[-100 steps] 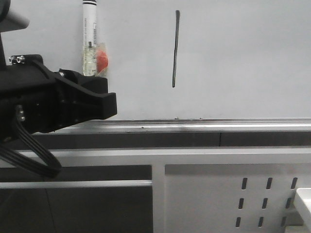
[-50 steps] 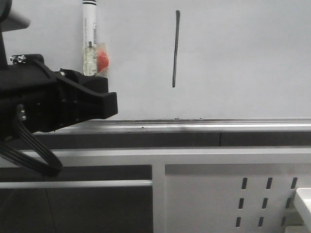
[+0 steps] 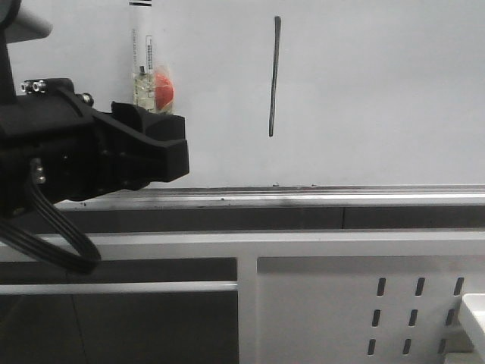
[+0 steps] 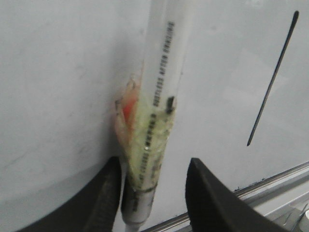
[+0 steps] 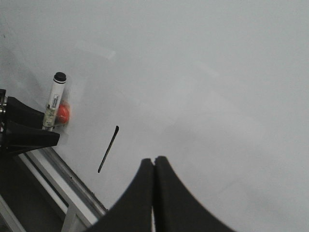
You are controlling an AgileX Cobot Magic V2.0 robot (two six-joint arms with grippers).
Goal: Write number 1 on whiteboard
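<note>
The number 1 (image 3: pixel 273 76) is a thin dark stroke on the whiteboard (image 3: pixel 364 91), also in the left wrist view (image 4: pixel 273 79) and the right wrist view (image 5: pixel 107 149). A white marker (image 3: pixel 142 68) stands upright against the board, wrapped in clear tape with a red piece (image 3: pixel 162 87). My left gripper (image 3: pixel 163 140) is open. Its fingers straddle the marker's lower end (image 4: pixel 157 111), which lies close to one finger with a gap to the other. My right gripper (image 5: pixel 153 162) is shut and empty, well away from the stroke.
The board's silver lower rail (image 3: pixel 341 193) runs across under the stroke. Below it stand a grey frame and a white perforated metal panel (image 3: pixel 364 303). A white edge (image 3: pixel 474 311) shows at the lower right.
My left gripper has risen and shifted slightly right, so it covers more of the marker's lower part. The stroke is unchanged.
</note>
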